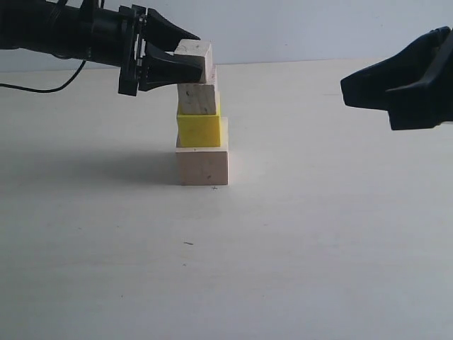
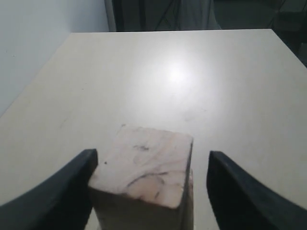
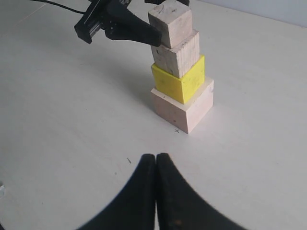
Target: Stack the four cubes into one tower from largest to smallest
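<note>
The tower stands mid-table: the largest pale wood cube (image 1: 203, 166) at the bottom, the yellow cube (image 1: 199, 129) on it, then the medium pale cube (image 1: 197, 99), and the tiny pale cube (image 1: 195, 55) on top, turned slightly askew. My left gripper (image 1: 198, 53) is open around the top cube (image 2: 144, 165); one finger (image 2: 72, 187) is against its side and the other finger (image 2: 235, 191) stands apart with a visible gap. My right gripper (image 3: 156, 158) is shut and empty, hovering right of the tower (image 3: 181, 72), well away from it.
The pale table (image 1: 318, 248) stretches wide around the tower. A wall runs along its far side (image 1: 297, 28). The left arm's black cable (image 1: 42, 85) trails at the far left.
</note>
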You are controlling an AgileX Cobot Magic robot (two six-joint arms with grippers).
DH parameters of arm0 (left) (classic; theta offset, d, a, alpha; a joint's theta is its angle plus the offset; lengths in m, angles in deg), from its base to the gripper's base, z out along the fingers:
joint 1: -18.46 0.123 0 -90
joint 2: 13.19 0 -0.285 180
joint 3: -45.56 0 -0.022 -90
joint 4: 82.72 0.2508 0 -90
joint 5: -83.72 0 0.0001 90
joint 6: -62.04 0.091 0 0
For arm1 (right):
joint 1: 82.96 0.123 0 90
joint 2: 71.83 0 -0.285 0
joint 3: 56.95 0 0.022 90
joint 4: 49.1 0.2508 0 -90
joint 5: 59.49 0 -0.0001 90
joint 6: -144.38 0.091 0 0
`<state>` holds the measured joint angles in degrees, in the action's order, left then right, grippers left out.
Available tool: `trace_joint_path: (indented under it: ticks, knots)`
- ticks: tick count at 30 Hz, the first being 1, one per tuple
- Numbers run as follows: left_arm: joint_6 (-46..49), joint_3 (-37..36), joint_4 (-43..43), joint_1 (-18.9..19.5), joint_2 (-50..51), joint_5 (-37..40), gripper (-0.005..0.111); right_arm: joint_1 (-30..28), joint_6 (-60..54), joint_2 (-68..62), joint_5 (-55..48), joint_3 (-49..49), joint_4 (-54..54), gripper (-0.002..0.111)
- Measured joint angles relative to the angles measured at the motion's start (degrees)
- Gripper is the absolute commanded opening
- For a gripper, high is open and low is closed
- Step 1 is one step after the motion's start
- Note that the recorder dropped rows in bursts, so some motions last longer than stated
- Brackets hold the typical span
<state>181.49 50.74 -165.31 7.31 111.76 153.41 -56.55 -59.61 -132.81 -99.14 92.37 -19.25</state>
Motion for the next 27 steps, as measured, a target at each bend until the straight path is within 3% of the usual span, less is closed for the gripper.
trace_joint_path:
  ticks: [5,11,27]
  knots:
    - [0.0,0.0,0.0,0.0,0.0,0.0,0.06,0.0,-0.08,0.0,0.0,0.0,0.0,0.0]
    - [0.0,0.0,0.0,0.0,0.0,0.0,0.04,0.0,-0.08,0.0,0.0,0.0,0.0,0.0]
    - [0.0,0.09,0.0,0.0,0.0,0.0,0.04,0.0,-0.13,0.0,0.0,0.0,0.0,0.0]
